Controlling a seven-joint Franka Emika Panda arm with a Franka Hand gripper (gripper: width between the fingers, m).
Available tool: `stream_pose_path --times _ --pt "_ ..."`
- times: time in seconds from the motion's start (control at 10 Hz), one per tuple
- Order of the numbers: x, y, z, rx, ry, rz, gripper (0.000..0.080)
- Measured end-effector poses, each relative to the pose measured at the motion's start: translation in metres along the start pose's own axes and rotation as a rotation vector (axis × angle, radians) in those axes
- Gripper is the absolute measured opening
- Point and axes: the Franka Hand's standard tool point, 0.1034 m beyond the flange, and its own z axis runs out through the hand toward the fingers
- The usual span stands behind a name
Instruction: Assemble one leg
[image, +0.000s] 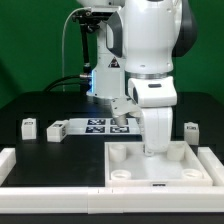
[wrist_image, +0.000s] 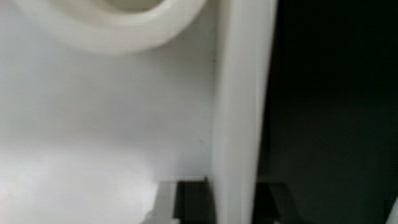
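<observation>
The large white square panel with raised corner sockets lies at the front on the exterior view's right. My gripper is down at its far edge. In the wrist view my gripper straddles the panel's raised rim. One dark finger is on the panel side and the other on the black table side, both pressed against the rim. A round socket shows on the panel. Three legs stand loose: two on the exterior view's left, one on the right.
The marker board lies behind the panel near the arm's base. A low white wall borders the table's front and left, and the panel sits against its front part. The table is black.
</observation>
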Motion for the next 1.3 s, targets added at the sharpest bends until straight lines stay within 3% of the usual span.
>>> stream_pose_path --times 0.3,0.4,0.5,0.6,0.7,0.8,0.9,1.3 --pt "0.0039 0.0009 0.0005 -0.001 0.004 -0.006 0.0060" --pt "0.0035 0.0008 0.0006 -0.001 0.004 -0.005 0.0140" --pt "0.0033 0.0007 0.0006 -0.001 0.004 -0.005 0.0140" --pt "0.0030 0.0007 0.0007 -0.001 0.004 -0.004 0.0341" --pt "0.0028 0.0006 0.0007 -0.001 0.003 -0.004 0.0341" --pt "0.0026 0.0006 0.0007 -0.001 0.003 -0.003 0.0519" --pt "0.0024 0.0006 0.0007 -0.001 0.003 -0.003 0.0626" --pt "0.0020 0.0006 0.0008 -0.001 0.003 -0.002 0.0649"
